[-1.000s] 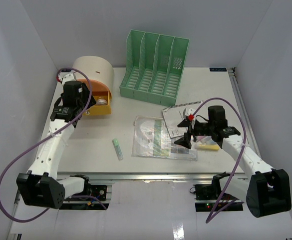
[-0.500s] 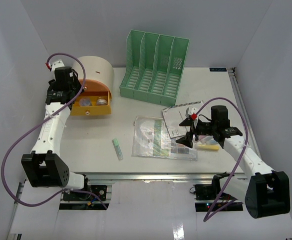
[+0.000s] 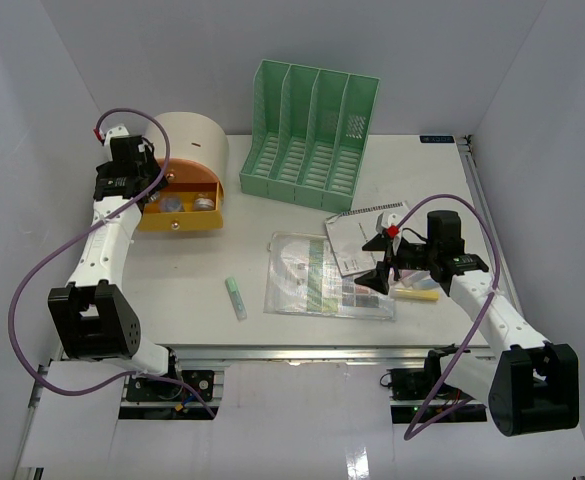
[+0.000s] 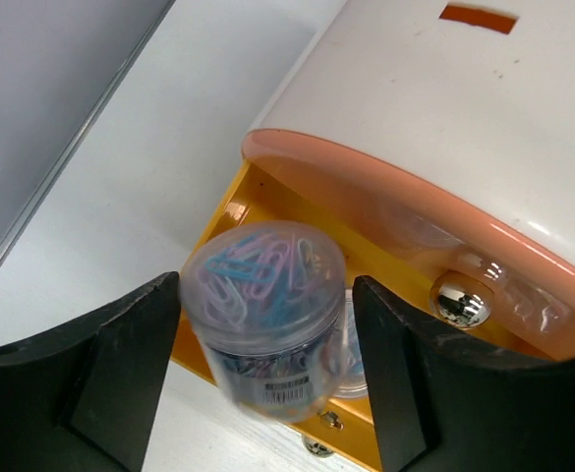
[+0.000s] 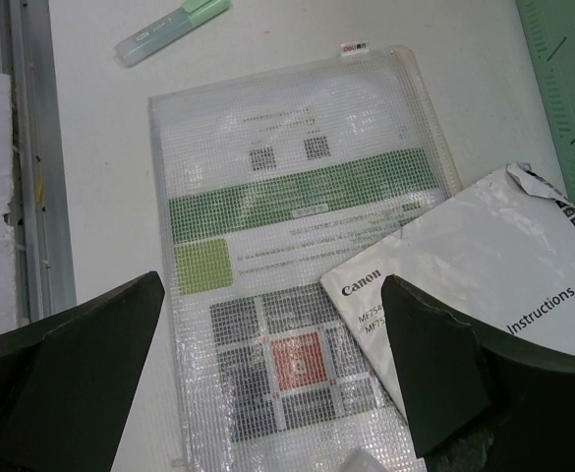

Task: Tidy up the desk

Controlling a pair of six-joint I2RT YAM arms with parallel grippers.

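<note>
On the white desk my left gripper hovers over the open orange drawer of the cream drawer box. A clear jar of coloured paper clips sits blurred and tilted between the fingers of my left gripper, with a gap to the right finger. A second clear jar lies in the drawer. My right gripper stands open above a mesh document pouch and a Canon instructions booklet, holding nothing.
A green slotted file rack stands at the back centre. A green highlighter lies near the front left of the pouch. Yellow notes lie under the right arm. Metal rails edge the desk.
The left arm has swung back and left to the drawer's rear corner, and its jaws have widened around the jar. The right gripper has shifted slightly right.
</note>
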